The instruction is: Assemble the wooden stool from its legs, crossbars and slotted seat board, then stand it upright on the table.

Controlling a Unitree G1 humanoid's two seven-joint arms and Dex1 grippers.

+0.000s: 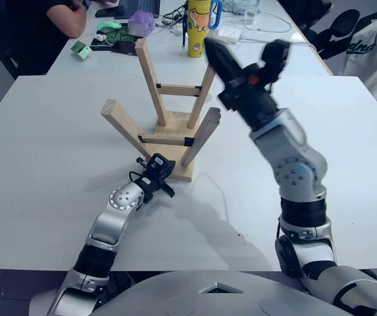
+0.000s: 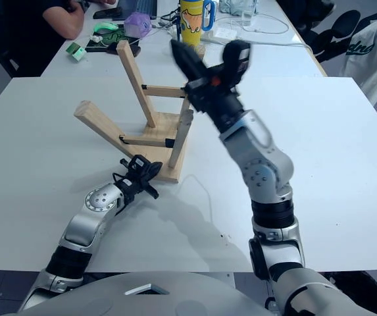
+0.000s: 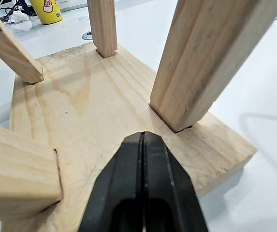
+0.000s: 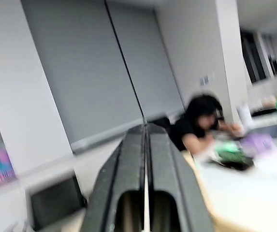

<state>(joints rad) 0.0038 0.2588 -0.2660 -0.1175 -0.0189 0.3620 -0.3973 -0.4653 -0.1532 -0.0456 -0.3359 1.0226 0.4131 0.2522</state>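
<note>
The wooden stool [image 1: 173, 125] lies upside down on the white table [image 1: 50, 164], resting flat on its seat board with all its legs and crossbars [image 1: 178, 90] fitted. Its legs point up. My left gripper [image 1: 164, 166] is low at the near edge of the seat board; in the left wrist view it is shut [image 3: 142, 137], with its tip against the board's underside [image 3: 90, 106] between the legs. My right gripper [image 1: 214, 54] is raised above the stool near the top of the far right leg [image 1: 204, 92], shut and holding nothing.
A second table behind holds a yellow mug [image 1: 200, 26], a purple object [image 1: 141, 23], green items [image 1: 109, 26] and cables. A person [image 1: 56, 16] sits at its left end. Bare tabletop lies to the left, right and front of the stool.
</note>
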